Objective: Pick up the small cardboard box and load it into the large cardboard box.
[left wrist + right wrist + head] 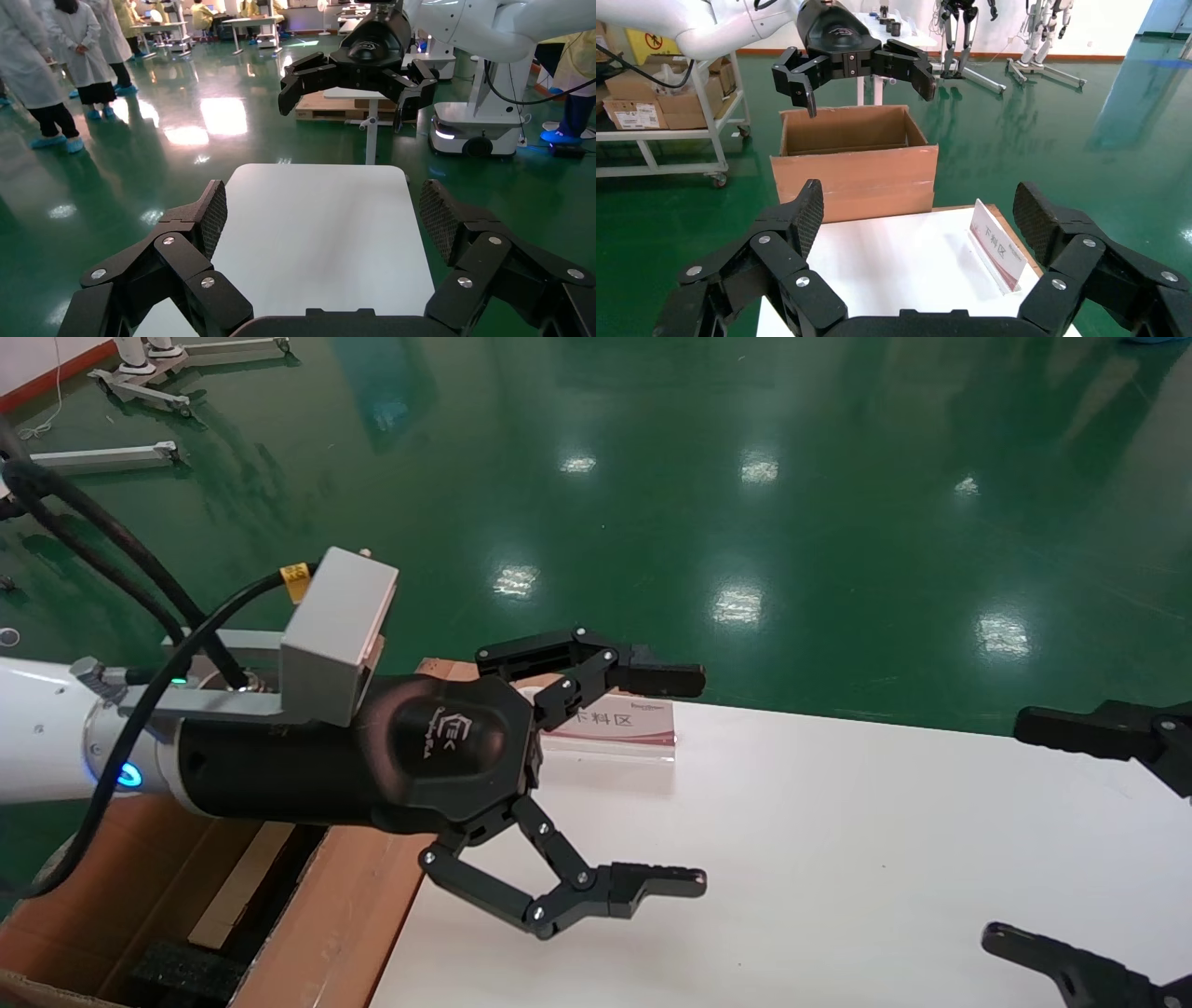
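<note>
Large cardboard box (pixel 349 896) at far left, its rim above the tabletop (pixel 838 859) edge; left tool (pixel 684 780) spread wide, empty, hovering over the white surface; right tool (pixel 1010 826) also spread, empty — small cardboard box nowhere visible; best to locate it before reaching.

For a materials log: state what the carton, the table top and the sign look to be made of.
Carton: brown corrugated cardboard, matte, with creased walls and raw flap edges. Table top: smooth white board, likely laminate, faintly glossy. Sign: probably clear acrylic holding a printed card, judging by its see-through edge.
</note>
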